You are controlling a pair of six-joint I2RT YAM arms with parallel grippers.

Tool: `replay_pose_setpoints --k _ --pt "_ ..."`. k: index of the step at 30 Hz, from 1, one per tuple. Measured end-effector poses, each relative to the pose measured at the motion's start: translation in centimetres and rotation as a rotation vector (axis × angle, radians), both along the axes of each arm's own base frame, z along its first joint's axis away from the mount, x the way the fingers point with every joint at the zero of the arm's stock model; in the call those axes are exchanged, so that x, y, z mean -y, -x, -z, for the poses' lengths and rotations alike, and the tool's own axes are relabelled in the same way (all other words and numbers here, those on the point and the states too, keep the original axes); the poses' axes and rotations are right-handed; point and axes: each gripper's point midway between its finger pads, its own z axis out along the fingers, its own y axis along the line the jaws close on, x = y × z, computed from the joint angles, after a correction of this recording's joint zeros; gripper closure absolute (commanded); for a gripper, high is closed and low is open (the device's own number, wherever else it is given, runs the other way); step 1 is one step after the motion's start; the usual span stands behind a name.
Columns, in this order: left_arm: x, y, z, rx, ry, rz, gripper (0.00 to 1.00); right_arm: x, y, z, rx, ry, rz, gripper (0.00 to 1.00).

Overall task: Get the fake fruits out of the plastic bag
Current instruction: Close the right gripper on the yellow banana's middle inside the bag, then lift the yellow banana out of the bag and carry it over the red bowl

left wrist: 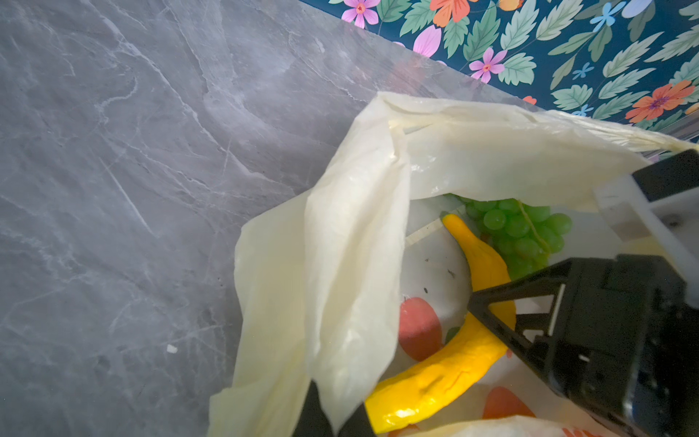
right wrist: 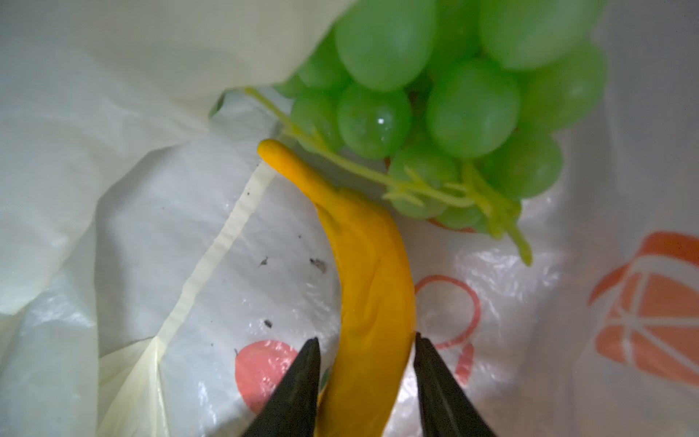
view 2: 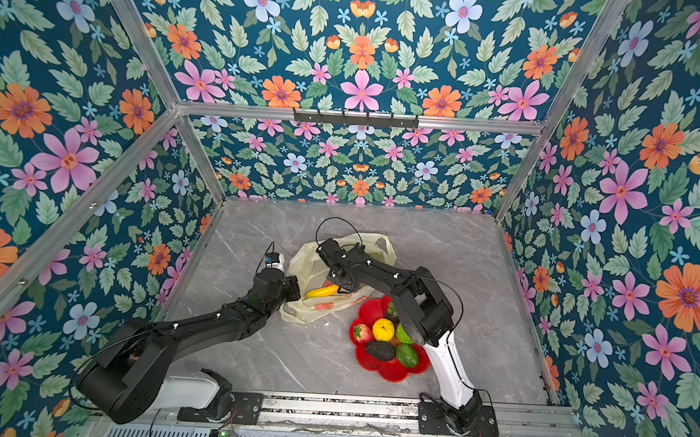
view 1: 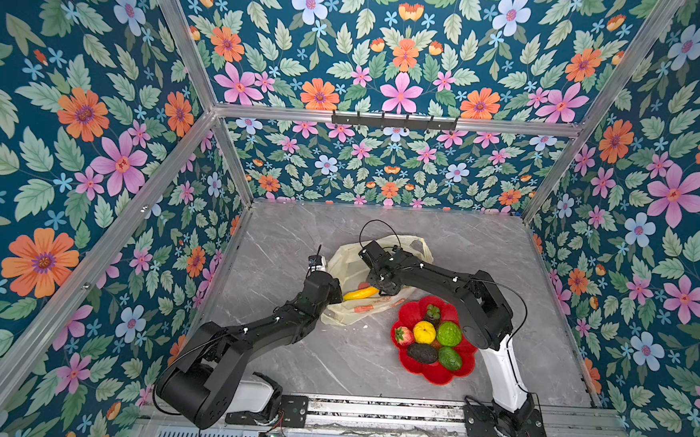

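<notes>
While your left gripper [left wrist: 334, 420] pinches the plastic bag [left wrist: 351, 234] rim, centre the banana [right wrist: 372, 287] between the half-open jaws of your right gripper [right wrist: 367, 337], avoiding film beneath; grapes [right wrist: 446, 94] lie beyond the tips.

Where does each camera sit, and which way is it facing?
Top views: high behind the arms' bases, looking down at the table; left arm, right arm show.
Left wrist: beside the plastic bag, facing into it; left pincer pinches its edge.
Right wrist: inside the bag, over the banana; right pincer straddles it.
Shared: both wrist views show banana, grapes.
</notes>
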Motion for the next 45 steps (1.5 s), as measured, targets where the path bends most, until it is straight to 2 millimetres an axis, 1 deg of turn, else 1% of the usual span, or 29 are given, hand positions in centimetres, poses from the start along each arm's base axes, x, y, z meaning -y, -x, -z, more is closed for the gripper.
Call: replay_pose_setpoints --k 3,5,8,10,12,20,24,31,37,41,45 --pt "0.0 0.0 0.0 0.000 0.000 0.000 1.00 -0.5 -0.3 0.0 0.006 -0.006 -0.010 0.56" --pt "0.0 0.0 0.0 0.000 0.000 0.000 1.00 -0.8 -0.4 0.4 0.000 -0.009 -0.018 0.57" --pt "0.0 0.0 -0.1 0.002 0.001 0.000 1.00 -0.8 -0.3 1.0 -0.017 -0.008 -0.028 0.63" --pt "0.0 0.0 -0.1 0.003 0.002 0.000 1.00 -0.9 -0.3 1.0 -0.017 -0.016 -0.030 0.68" --pt "0.0 0.0 -0.1 0.003 0.002 0.000 1.00 -1.0 -0.5 1.0 -0.010 -0.021 -0.031 0.70" --pt "0.0 0.0 -0.1 0.003 0.002 0.001 1.00 -1.0 0.1 0.9 0.024 -0.072 -0.052 0.70" --pt "0.0 0.0 -0.4 0.009 0.005 0.001 1.00 -1.5 0.3 0.5 0.053 -0.094 -0.075 0.71" --pt "0.0 0.0 -0.3 0.008 0.005 0.001 1.00 -2.7 0.5 -2.0 0.132 -0.108 -0.119 0.71" --pt "0.1 0.0 -0.3 0.008 0.006 0.004 1.00 -2.7 -0.1 -4.5 0.208 -0.094 -0.138 0.71" --pt "0.2 0.1 -0.3 0.007 0.007 0.011 1.00 -2.7 -1.2 -6.3 0.256 -0.073 -0.147 0.71" --pt "0.2 0.3 -0.5 0.011 0.014 0.018 1.00 -2.2 -2.4 -7.9 0.299 -0.039 -0.154 0.71"
